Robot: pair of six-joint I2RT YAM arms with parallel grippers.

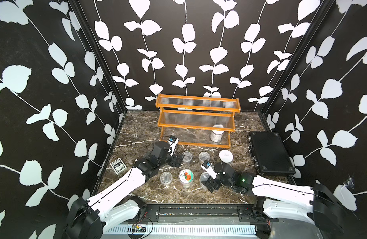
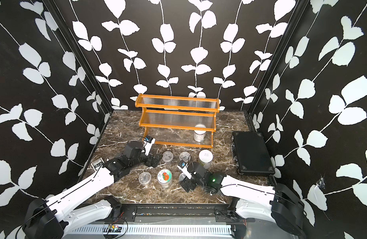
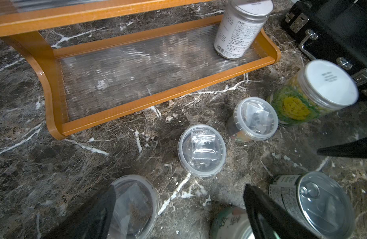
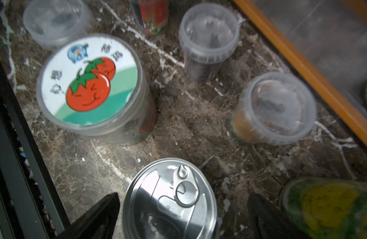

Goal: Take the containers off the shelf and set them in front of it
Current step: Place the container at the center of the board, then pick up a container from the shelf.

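The shelf (image 1: 197, 121) (image 2: 177, 120) stands at the back. One white-lidded jar (image 1: 216, 134) (image 3: 238, 31) is on its lowest tier. Several containers stand on the table in front: clear cups (image 1: 187, 156) (image 3: 201, 151), a tomato-lidded one (image 1: 186, 177) (image 4: 89, 82) and a white-lidded jar (image 1: 226, 156) (image 3: 315, 91). My right gripper (image 1: 210, 183) (image 4: 183, 198) is open around a pull-tab tin can (image 4: 170, 202), with a gap to one finger. My left gripper (image 1: 177, 161) (image 3: 181, 196) is open over the table, between a clear cup (image 3: 133, 204) and a labelled can (image 3: 230, 224).
A flat black case (image 1: 269, 153) lies right of the shelf. A small card box (image 1: 118, 165) sits near the left wall. Patterned walls close in three sides of the marble table (image 1: 137, 132). The containers stand close together between both arms.
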